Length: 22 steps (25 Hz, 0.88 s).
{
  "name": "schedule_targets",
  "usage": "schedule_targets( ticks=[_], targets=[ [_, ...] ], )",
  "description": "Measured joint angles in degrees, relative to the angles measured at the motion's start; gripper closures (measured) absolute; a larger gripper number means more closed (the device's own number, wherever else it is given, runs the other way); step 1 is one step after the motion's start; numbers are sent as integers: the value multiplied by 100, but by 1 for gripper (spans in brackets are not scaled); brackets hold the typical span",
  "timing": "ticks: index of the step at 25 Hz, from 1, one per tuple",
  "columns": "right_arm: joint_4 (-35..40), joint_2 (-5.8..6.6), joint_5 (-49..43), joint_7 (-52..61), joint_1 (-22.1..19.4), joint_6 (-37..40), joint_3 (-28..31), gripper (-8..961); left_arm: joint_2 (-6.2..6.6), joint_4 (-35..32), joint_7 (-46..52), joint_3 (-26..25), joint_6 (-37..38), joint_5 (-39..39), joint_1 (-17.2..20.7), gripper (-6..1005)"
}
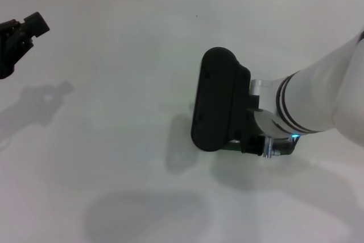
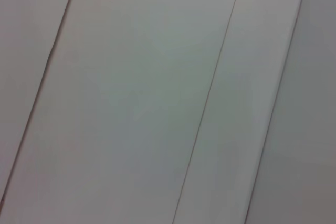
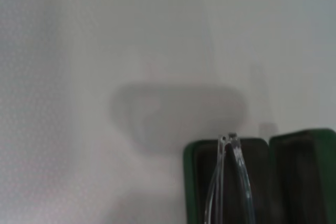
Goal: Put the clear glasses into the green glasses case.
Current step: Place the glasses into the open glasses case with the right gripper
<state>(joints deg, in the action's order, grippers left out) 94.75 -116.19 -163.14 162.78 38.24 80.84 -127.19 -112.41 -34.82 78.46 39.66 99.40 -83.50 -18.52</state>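
**Right arm over open green case, clear glasses above the lining**

White table (image 1: 114,55) fills the head view, w/ a tiled wall strip along the far edge. Soft shadows lie on the table at left and near-centre.

Right arm (image 1: 324,95) reaches in from the right side, white w/ dark bands near the wrist. Its big black wrist housing (image 1: 219,101) sits around mid-table, a bit right of centre, and hides nearly everything below it. Right gripper itself isn't visible in any view, so can't tell if its fingers are spread or pinched.

Green glasses case (image 3: 262,182) lies under that arm: in the head view only a sliver of green peeks out at the near edge of the black housing. Right wrist view shows it open, two green-rimmed halves side by side w/ dark lining inside, resting on the white table.

Clear glasses (image 3: 228,182) show in the right wrist view as thin transparent arms running over the dark lining of one half of the case, tips close together by the case's rim. Whether they touch the lining or hang just above it can't be told.

Left gripper (image 1: 25,29) is parked far left, raised, well apart from the case; black fingers look slightly parted. Left wrist view shows only pale panels w/ thin seams.
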Motion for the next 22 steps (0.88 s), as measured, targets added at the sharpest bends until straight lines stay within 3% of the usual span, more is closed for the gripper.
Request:
schedule_targets(
  ticks=[22],
  targets=[
    [-437,1,-234,-45,49,-292,46,834,-10,10,38,-37,-25,1,-120,880]
  ],
)
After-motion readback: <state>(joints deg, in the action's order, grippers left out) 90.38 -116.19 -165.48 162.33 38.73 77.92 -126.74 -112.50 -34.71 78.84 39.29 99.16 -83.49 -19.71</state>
